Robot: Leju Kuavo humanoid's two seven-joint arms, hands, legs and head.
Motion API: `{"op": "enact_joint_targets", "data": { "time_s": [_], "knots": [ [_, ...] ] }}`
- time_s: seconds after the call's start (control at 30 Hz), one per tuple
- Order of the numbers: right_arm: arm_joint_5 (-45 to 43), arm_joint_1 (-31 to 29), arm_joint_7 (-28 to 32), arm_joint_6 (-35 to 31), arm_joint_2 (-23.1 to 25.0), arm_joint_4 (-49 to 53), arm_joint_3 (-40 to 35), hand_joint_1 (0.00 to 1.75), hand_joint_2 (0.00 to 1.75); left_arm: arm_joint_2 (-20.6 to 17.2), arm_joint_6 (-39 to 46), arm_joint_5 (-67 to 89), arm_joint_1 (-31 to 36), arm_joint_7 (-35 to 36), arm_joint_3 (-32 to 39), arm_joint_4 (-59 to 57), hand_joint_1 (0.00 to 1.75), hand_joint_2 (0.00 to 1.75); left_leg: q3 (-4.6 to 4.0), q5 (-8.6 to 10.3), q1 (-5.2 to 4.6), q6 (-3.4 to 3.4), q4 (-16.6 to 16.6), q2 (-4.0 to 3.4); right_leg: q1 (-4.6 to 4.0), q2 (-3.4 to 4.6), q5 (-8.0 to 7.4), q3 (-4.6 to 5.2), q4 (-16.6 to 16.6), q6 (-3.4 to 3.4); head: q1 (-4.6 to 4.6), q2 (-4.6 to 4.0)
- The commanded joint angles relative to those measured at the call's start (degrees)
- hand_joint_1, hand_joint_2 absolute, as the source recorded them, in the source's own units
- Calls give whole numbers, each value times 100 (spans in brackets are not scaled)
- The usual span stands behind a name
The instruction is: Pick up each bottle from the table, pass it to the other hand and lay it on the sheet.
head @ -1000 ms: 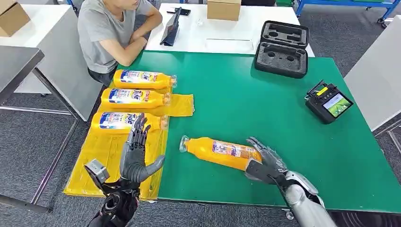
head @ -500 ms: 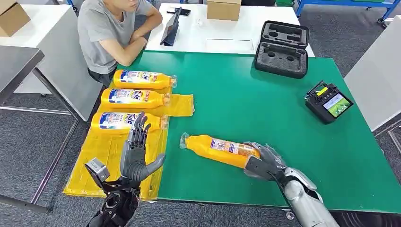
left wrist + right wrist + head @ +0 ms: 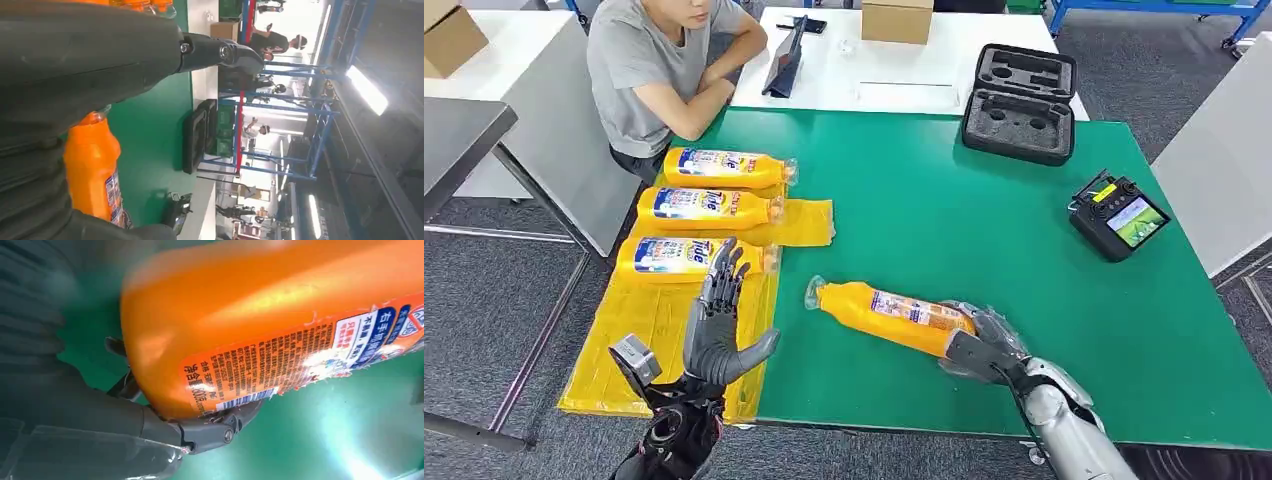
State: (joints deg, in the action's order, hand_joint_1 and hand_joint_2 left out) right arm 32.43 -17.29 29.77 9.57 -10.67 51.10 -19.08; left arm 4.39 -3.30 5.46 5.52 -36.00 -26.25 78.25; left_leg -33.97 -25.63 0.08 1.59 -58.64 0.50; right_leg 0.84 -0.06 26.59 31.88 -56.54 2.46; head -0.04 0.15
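Observation:
An orange bottle [image 3: 884,312] with a printed label lies slanted over the green table [image 3: 984,210], cap toward the sheet. My right hand [image 3: 984,345] grips its base end; the right wrist view shows the bottle [image 3: 280,315] close up, with the hand [image 3: 200,432] curled under it. My left hand [image 3: 716,325] is raised upright with its fingers spread and holds nothing, above the yellow sheet [image 3: 654,330]. In the left wrist view the bottle [image 3: 92,170] appears beyond my left hand [image 3: 90,55]. Three orange bottles [image 3: 709,205] lie side by side on the sheet.
A person [image 3: 664,70] in a grey shirt sits at the table's far left corner. A black foam case [image 3: 1021,103] stands at the back, a remote controller [image 3: 1117,215] at the right. A tablet [image 3: 789,55] and a cardboard box [image 3: 896,20] are on the white table behind.
My right hand's fingers have stayed around the bottle's base and its cap end has risen slightly. My left hand has shifted a little to the right, still spread.

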Motion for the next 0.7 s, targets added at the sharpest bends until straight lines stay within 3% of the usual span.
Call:
{"op": "enact_joint_targets", "data": {
  "time_s": [0.03, 0.7],
  "knots": [
    [-703, 265, 617, -217, 399, 401, 506, 175, 175, -14, 173, 18, 210, -400, -14, -264, 0, 175, 5, 0, 3, -8, 4, -1, -4, -2, 0, -6, 4, -10, 0, 0],
    [-1257, 696, 859, -324, 596, 1192, 791, 175, 175, -10, 378, -142, 196, -400, 126, -43, 0, 175, -6, 0, 4, -9, 4, -6, -5, 3, -2, 3, 4, -11, 0, 0]
  ]
}}
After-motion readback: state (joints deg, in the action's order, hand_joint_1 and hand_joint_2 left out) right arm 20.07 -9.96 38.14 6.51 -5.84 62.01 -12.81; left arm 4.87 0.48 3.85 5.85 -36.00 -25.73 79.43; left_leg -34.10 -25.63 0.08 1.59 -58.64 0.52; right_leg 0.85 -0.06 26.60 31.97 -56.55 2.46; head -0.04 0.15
